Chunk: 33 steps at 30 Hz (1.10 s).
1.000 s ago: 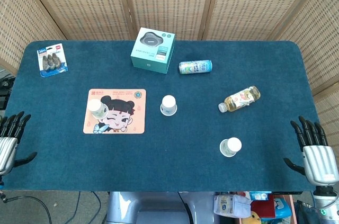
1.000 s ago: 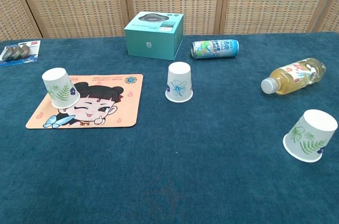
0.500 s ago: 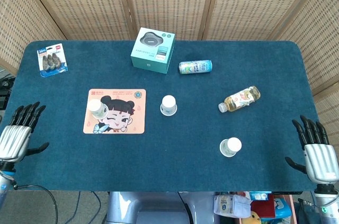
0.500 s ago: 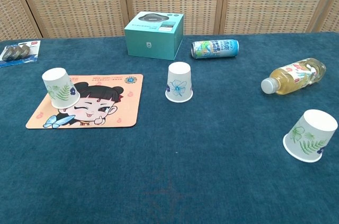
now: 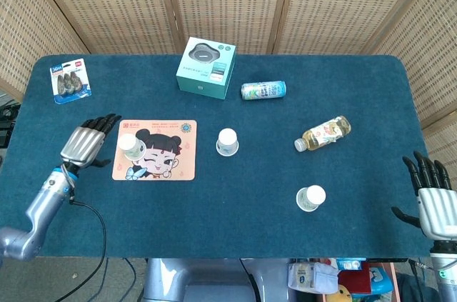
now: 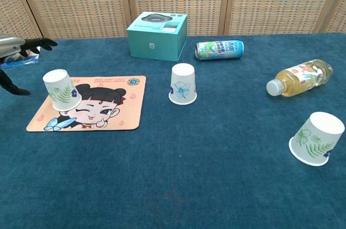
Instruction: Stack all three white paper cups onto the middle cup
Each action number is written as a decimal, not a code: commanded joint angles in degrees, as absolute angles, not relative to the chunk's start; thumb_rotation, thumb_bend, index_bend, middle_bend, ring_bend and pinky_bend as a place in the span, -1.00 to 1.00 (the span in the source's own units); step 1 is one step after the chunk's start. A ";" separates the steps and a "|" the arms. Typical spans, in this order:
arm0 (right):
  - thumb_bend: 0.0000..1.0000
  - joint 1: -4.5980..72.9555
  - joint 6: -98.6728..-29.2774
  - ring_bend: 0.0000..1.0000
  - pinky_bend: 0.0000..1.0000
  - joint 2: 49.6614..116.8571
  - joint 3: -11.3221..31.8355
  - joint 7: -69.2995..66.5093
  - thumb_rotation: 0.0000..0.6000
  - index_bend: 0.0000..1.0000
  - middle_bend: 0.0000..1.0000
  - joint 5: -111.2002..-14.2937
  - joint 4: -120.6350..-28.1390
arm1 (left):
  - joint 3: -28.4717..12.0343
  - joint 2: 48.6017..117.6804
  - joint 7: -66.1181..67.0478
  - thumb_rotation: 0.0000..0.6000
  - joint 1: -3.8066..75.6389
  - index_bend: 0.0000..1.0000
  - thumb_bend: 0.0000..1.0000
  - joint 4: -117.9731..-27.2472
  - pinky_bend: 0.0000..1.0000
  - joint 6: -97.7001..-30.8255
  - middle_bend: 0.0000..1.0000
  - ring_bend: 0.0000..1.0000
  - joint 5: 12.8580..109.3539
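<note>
Three white paper cups stand upside down on the blue table. The left cup [image 5: 128,146] [image 6: 61,90] sits on the cartoon mat [image 5: 161,155] [image 6: 102,107]. The middle cup [image 5: 227,141] [image 6: 183,84] is at the table's centre. The right cup [image 5: 310,198] [image 6: 316,138] stands near the front right. My left hand [image 5: 88,142] [image 6: 16,50] hovers open just left of the left cup, fingers spread, touching nothing. My right hand [image 5: 434,198] is open over the table's right edge, showing only in the head view.
A teal box [image 5: 207,68] [image 6: 157,36] and a lying can [image 5: 263,90] [image 6: 219,50] are at the back. A drink bottle [image 5: 323,133] [image 6: 298,78] lies at the right. A blister pack [image 5: 70,81] [image 6: 7,58] is at the back left.
My left hand has swung in from the table's left edge to just beside the left cup. My right hand has drifted slightly outward. The cups have not moved.
</note>
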State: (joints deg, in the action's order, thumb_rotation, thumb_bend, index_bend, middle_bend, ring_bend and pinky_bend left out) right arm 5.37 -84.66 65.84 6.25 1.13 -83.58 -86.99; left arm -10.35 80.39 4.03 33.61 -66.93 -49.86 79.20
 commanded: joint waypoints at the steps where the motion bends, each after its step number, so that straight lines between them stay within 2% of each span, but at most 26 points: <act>1: -1.00 5.58 -84.31 -1.00 -1.00 65.95 6.69 1.10 1.00 -0.91 -1.00 -82.83 -86.63 | -10.16 86.61 1.70 1.00 37.42 -0.99 -0.62 -59.44 -0.54 -46.22 -0.68 -0.58 78.02; 5: -1.00 5.66 -84.00 -1.00 -1.00 66.10 6.97 1.39 1.00 -0.91 -1.00 -82.00 -86.23 | -9.45 89.11 -0.83 1.00 39.01 -0.77 -0.62 -55.99 -0.47 -45.55 -0.52 -0.43 79.17; 12: -1.00 5.84 -83.22 -1.00 -1.00 66.35 7.13 1.63 1.00 -0.91 -1.00 -80.95 -85.68 | -8.45 92.35 -3.34 1.00 40.61 -0.44 -0.60 -51.29 -0.35 -48.13 -0.22 -0.18 81.48; 19: -1.00 5.94 -82.88 -1.00 -1.00 66.44 7.09 1.79 1.00 -0.91 -1.00 -80.65 -85.64 | -7.96 93.06 -4.99 1.00 40.98 -0.37 -0.58 -50.26 -0.34 -49.87 -0.16 -0.14 81.92; 23: -1.00 6.01 -82.62 -1.00 -1.00 66.40 7.15 1.73 1.00 -0.91 -1.00 -80.35 -85.72 | -8.72 90.49 -6.51 1.00 41.13 -0.34 -0.58 -54.32 -0.34 -52.91 -0.16 -0.14 82.78; 30: -1.00 6.18 -82.18 -1.00 -1.00 66.32 7.39 1.72 1.00 -0.91 -1.00 -79.71 -85.79 | -11.14 84.63 -3.30 1.00 43.63 -0.34 -0.58 -67.47 -0.33 -55.38 -0.16 -0.14 84.06; 32: -1.00 6.27 -81.87 -1.00 -1.00 66.35 7.37 1.93 1.00 -0.91 -1.00 -79.49 -85.71 | -12.51 83.76 -1.59 1.00 45.28 -0.34 -0.58 -71.08 -0.33 -54.90 -0.16 -0.14 83.93; 33: -1.00 6.37 -81.57 -1.00 -1.00 66.34 7.44 2.11 1.00 -0.91 -1.00 -79.17 -85.69 | -14.66 83.59 0.84 1.00 48.00 -0.34 -0.58 -74.17 -0.33 -54.08 -0.16 -0.14 83.95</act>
State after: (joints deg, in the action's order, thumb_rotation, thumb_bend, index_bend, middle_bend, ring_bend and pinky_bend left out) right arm 6.28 -81.77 66.34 7.39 1.97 -79.40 -85.72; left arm -11.21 85.48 -3.21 43.86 -68.31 -54.55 83.73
